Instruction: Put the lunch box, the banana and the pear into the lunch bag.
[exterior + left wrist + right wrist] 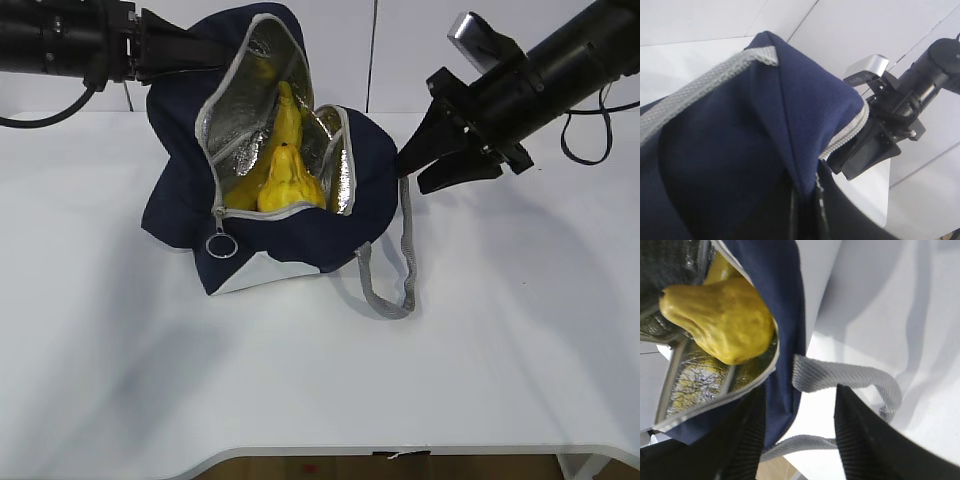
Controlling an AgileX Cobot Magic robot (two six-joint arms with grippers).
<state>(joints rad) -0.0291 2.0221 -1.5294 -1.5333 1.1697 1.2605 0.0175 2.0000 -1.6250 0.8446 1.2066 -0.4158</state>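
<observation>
Centre frame: your navy-blue fabric lunch bag [275, 215] lies open on the white worktop [320, 380], holding squat yellow pear [289, 180] and curved banana [288, 118]. Your left gripper [215, 47], upper left, pinches the flap; your right gripper [425, 165] hangs apart, upper right.

Yellow pear [722, 315] inside the open navy lunch bag [785, 315], against its foil lining, grey webbing handle [850, 377] beside the bag on the white desk [900, 300], gripper [800, 440] jaws parted to the right of the bag

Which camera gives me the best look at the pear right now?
The right wrist view: the pear looks large, lying inside the open lunch bag. The exterior view shows it smaller, in the bag's mouth. The left wrist view shows navy fabric and the right gripper, no pear.
</observation>
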